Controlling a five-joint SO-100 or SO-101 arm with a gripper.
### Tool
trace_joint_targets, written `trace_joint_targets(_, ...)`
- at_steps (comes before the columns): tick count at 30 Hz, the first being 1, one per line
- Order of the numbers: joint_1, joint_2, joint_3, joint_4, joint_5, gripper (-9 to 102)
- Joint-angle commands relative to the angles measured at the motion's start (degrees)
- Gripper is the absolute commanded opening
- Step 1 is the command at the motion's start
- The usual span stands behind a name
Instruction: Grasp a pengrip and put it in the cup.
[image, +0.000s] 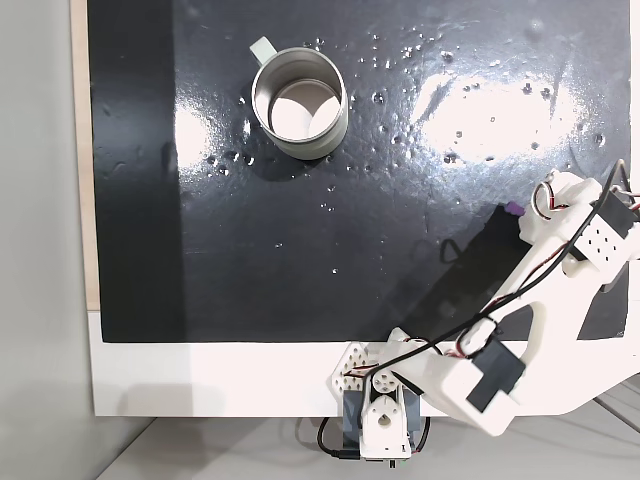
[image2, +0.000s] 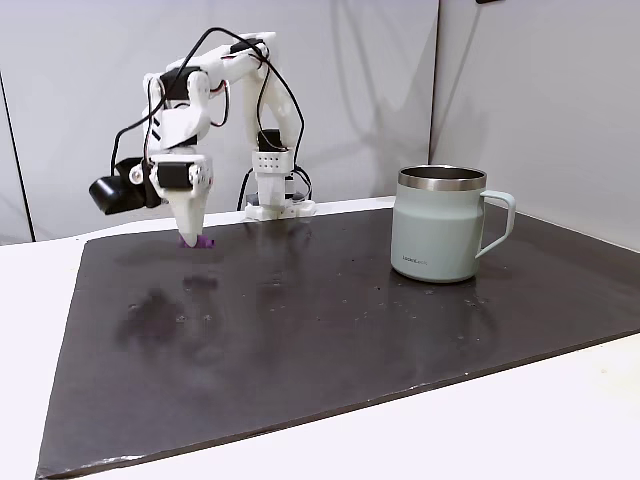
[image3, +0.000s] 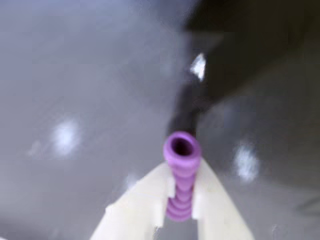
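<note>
1. Nearest the wrist camera, the gripper (image3: 181, 200) is clenched on one pengrip (image3: 181, 165), a purple ribbed tube pinched between two pale fingers (image3: 135, 205), its open end poking out past the tips.
2. Below it lies a glossy black mat (image2: 330, 340) with bright glare patches and small speckles, resting on a white table (image: 220, 375).
3. In the side-on fixed view, the gripper (image2: 193, 238) points down with the pengrip (image2: 197, 241) at its tip, at or just above the mat; contact cannot be told. It is well apart from the cup (image2: 440, 225), to the cup's left.
4. There is one cup (image: 298, 104), silver-grey with a pale handle, upright on the mat; in the top-down fixed view its shiny inside shows.
5. One white arm (image2: 215, 90) rises from a base behind the cup's left.
6. Farthest back stand plain grey walls (image2: 540, 90).
</note>
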Motion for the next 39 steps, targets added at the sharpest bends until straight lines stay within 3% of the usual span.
trace_joint_targets(1,-6.4,11.7,-0.4,1.7,3.3,0)
trace_joint_targets(8,-21.3,28.3,6.6,2.1,7.4,0)
trace_joint_targets(17,-44.3,40.2,2.5,2.6,12.5,0)
trace_joint_targets(23,-49.6,37.7,2.5,-3.0,18.3,0)
trace_joint_targets(32,-53.2,33.8,4.8,-18.5,21.0,0)
trace_joint_targets(39,-57.0,30.1,6.0,-21.4,20.9,0)
